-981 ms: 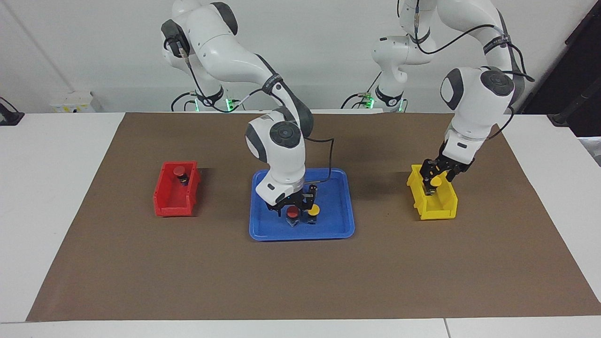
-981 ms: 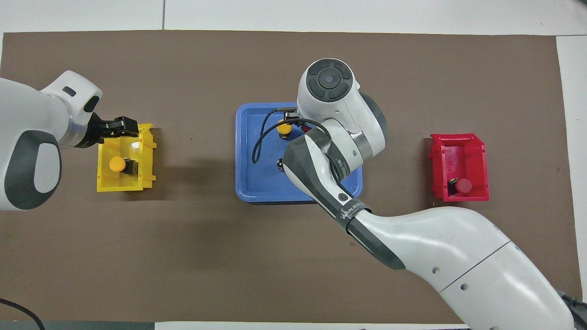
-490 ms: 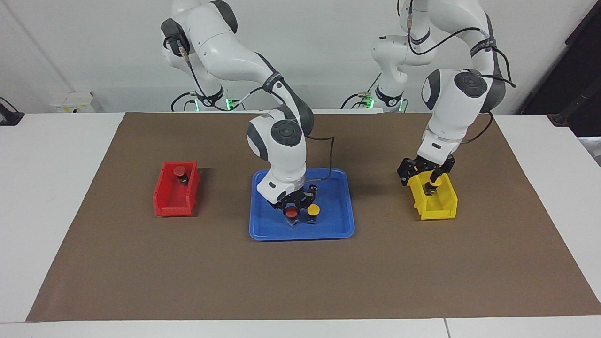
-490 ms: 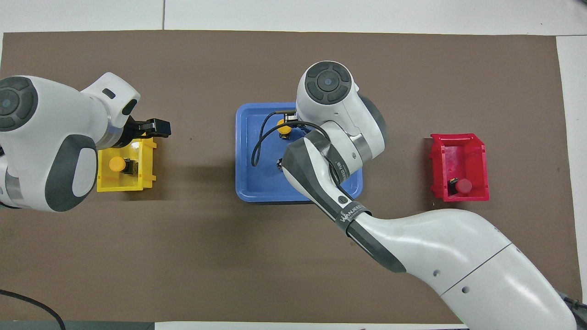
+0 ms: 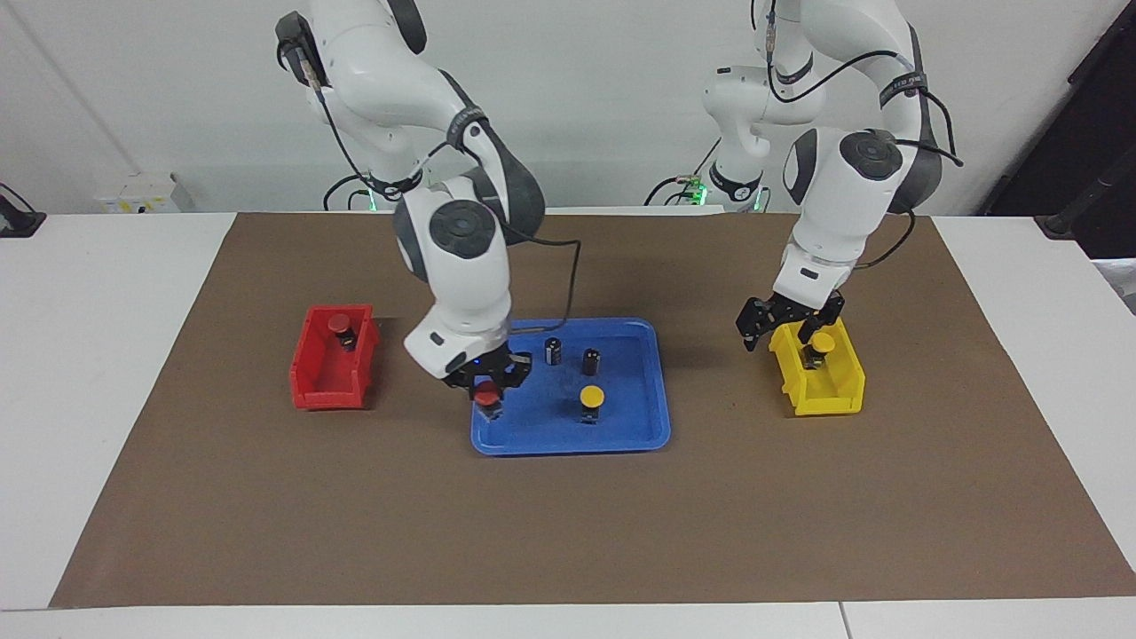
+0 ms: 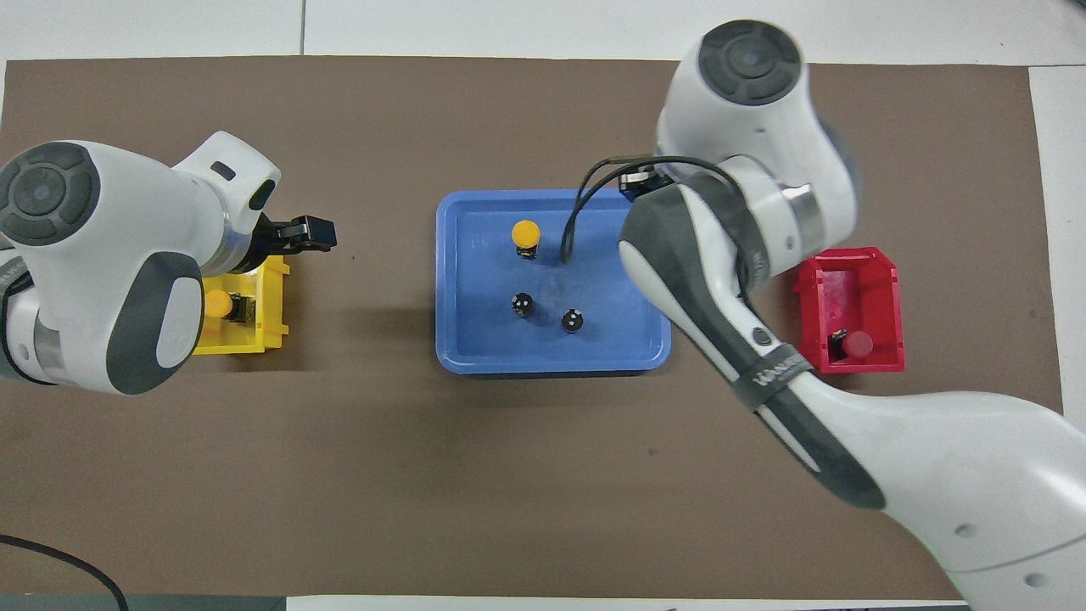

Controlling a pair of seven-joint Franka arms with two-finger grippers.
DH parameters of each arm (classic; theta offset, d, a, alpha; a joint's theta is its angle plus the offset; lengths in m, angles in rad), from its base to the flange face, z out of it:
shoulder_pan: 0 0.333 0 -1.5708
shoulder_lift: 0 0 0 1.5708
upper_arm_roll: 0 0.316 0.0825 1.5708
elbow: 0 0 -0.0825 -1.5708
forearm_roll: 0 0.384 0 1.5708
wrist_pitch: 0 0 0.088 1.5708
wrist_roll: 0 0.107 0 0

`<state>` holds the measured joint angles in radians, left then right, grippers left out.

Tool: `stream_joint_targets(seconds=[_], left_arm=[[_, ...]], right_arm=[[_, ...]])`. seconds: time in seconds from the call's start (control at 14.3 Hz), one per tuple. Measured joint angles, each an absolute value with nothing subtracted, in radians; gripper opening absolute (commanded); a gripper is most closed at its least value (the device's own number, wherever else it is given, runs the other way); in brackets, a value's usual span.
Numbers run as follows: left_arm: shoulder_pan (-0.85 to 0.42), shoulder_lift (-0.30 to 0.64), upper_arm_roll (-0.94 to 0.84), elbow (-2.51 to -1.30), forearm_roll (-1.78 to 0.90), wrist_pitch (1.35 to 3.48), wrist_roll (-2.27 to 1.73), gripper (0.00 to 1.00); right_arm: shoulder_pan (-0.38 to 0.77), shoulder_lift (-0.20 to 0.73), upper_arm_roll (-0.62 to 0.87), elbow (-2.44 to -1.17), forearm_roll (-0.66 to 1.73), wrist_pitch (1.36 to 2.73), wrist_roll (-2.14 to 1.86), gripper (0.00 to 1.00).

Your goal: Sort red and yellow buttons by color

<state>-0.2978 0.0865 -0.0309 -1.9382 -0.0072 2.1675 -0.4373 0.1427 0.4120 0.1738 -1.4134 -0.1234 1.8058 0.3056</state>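
My right gripper (image 5: pixel 486 389) is shut on a red button (image 5: pixel 485 397), held well above the blue tray (image 5: pixel 568 446) at its edge toward the right arm's end. In the overhead view the right arm hides both. One yellow button (image 5: pixel 592 396) (image 6: pixel 526 232) stands in the tray. A second red button (image 5: pixel 338 325) (image 6: pixel 857 343) lies in the red bin (image 5: pixel 328 390) (image 6: pixel 887 280). Another yellow button (image 5: pixel 822 343) (image 6: pixel 219 304) lies in the yellow bin (image 5: pixel 825 404) (image 6: pixel 271 318). My left gripper (image 5: pixel 779 330) (image 6: pixel 310 233) hangs open and empty over that bin's tray-side edge.
Two small black cylinders (image 5: pixel 553 350) (image 5: pixel 591 359) stand in the tray, nearer to the robots than the yellow button. They also show in the overhead view as cylinders (image 6: pixel 523 304) (image 6: pixel 573 320). A brown mat (image 5: pixel 568 532) covers the table.
The right gripper shut on the red button, lifted it and carried it toward the red bin. The left gripper shifted over the yellow bin toward the tray, leaving the yellow button inside.
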Motion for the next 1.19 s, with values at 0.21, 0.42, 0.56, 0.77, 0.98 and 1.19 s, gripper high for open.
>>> stream_joint_targets(seconds=[0.21,0.42,0.56,0.77,0.98,1.19], left_arm=[[-0.442,0.225,-0.035,-1.781,-0.007,2.171,-0.652,1.0],[-0.567,0.389,-0.035,-1.649,0.021,2.178,-0.814,1.0],[-0.607,0.48,-0.034,-1.569,0.039,2.181,-0.875,0.98],[-0.616,0.548,-0.032,-1.504,0.042,2.181,-0.91,0.8],[-0.621,0.572,-0.03,-1.472,0.042,2.181,-0.926,0.4],[-0.622,0.577,-0.029,-1.464,0.042,2.181,-0.929,0.12]], right_arm=[[-0.016,0.263,0.174,-1.564,-0.064,1.773,0.08,0.08],[-0.128,0.189,0.174,-1.707,-0.059,1.81,-0.058,0.08],[-0.177,0.169,0.174,-1.796,-0.059,1.909,-0.116,0.08],[-0.2,0.142,0.174,-1.921,-0.059,2.027,-0.13,0.08],[-0.2,0.128,0.18,-1.975,-0.059,2.062,-0.13,0.08],[-0.199,0.125,0.182,-2.018,-0.058,2.109,-0.129,0.08]])
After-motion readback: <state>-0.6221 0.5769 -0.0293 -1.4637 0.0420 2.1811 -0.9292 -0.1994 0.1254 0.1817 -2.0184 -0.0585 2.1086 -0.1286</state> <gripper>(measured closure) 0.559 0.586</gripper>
